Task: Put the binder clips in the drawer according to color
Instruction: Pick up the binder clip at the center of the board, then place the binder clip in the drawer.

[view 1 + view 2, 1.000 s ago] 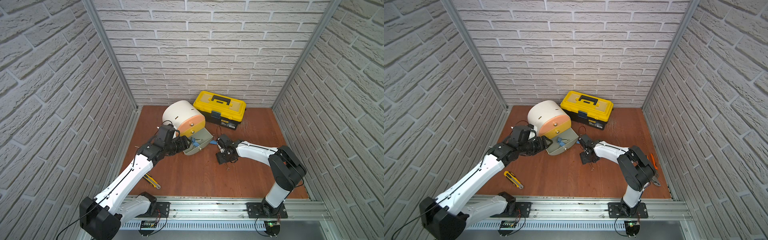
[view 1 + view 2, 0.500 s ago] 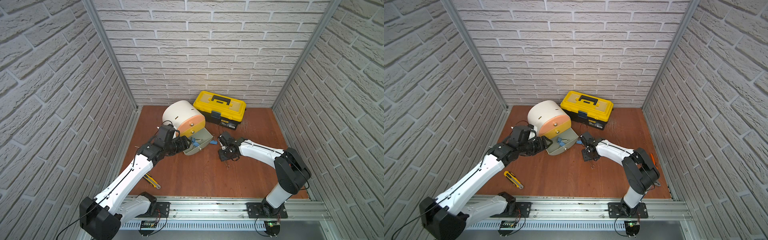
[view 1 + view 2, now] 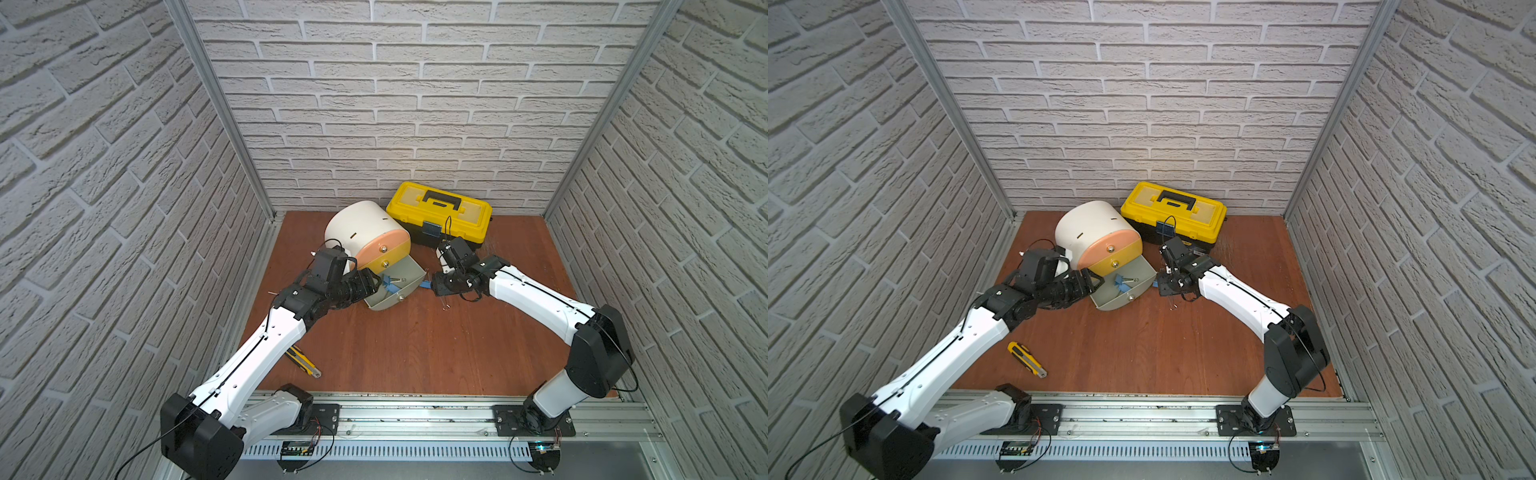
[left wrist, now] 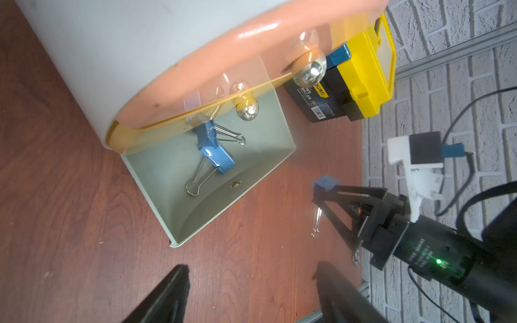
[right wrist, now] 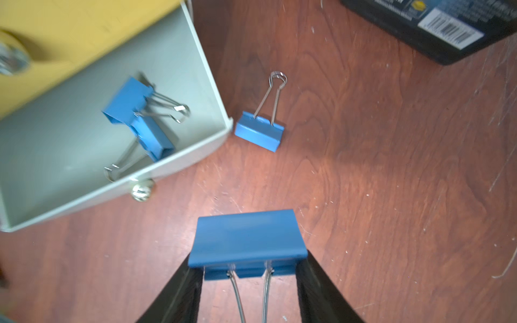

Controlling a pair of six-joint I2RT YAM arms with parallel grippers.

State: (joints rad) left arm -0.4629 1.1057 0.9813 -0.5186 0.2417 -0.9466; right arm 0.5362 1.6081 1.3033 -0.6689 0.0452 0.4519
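Right wrist, right claw (image 5: 248,266) pinching smooth folded-metal blue clip (image 5: 246,237)

blue clips (image 5: 126,100): four; two in the open drawer (image 5: 214,92), one on the floor (image 5: 363,167), one in the right gripper (image 5: 247,265)
cabinet (image 3: 361,224): one
drawers (image 3: 395,243): three; one peach, one yellow, one grey
knobs (image 3: 385,248): three, one per drawer
toolbox (image 3: 440,208): one
knife (image 3: 1025,359): one
arms (image 3: 266,345): two
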